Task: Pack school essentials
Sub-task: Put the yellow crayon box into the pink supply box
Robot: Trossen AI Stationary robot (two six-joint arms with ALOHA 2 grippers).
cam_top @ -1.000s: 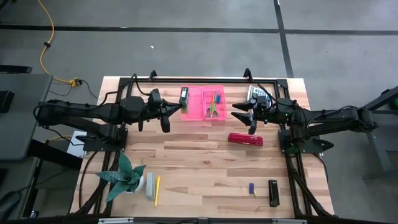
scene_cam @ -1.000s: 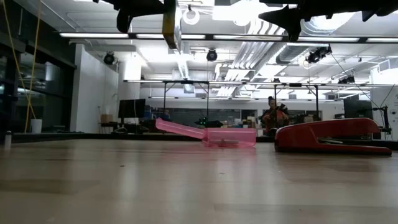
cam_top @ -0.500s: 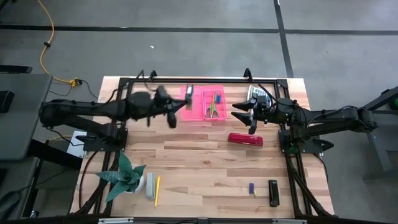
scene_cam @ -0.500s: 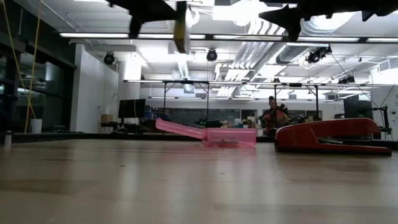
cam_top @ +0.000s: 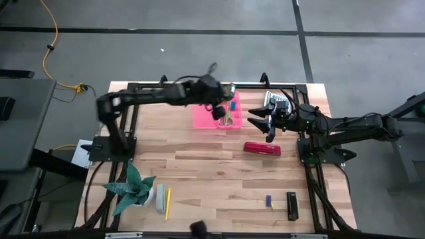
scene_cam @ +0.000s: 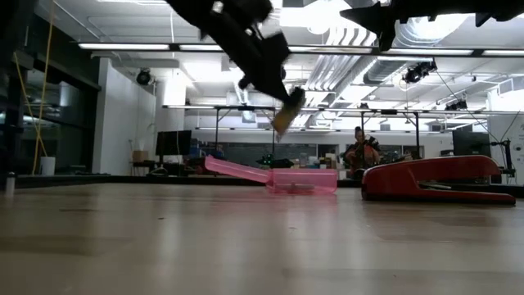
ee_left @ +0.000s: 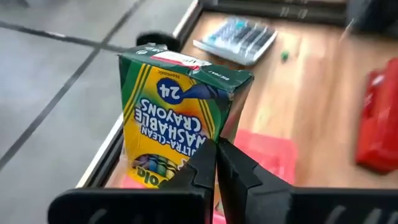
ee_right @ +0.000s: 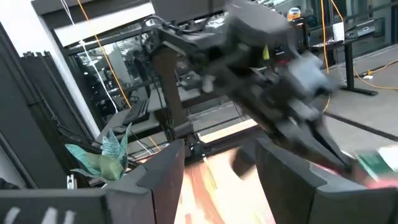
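Note:
My left gripper [ee_left: 216, 163] is shut on a green and yellow crayon box [ee_left: 177, 112], high over the pink case [cam_top: 202, 116] at the table's far middle [cam_top: 220, 106]. In the low view the box [scene_cam: 286, 111] slants down from the fingertips, well above the case [scene_cam: 303, 179]. Scissors [cam_top: 228, 119] and pencils lie in the case's right half. My right gripper [cam_top: 255, 121] hangs open in the air just right of the case, with nothing between its fingers [ee_right: 221, 180]. My left gripper pinches the crayon box at its near edge, by a corner [ee_left: 208, 146], between its two shut fingers. The fingers slant down toward the table's right and far side. The box is lifted clear of the case and sticks out beyond the fingertips, tilted.
A red stapler [cam_top: 261, 148] lies right of centre and a calculator [cam_top: 275, 101] at the far right. Near the front edge are a green plant [cam_top: 133, 189], a yellow pencil [cam_top: 168, 202], a small blue piece [cam_top: 269, 200] and a black piece [cam_top: 291, 206].
My left gripper has swung fast toward the table's right edge, from left of the pink case to over it, sinking a little and tipping downward. It stays shut on the crayon box, which has gone from hanging upright to slanting.

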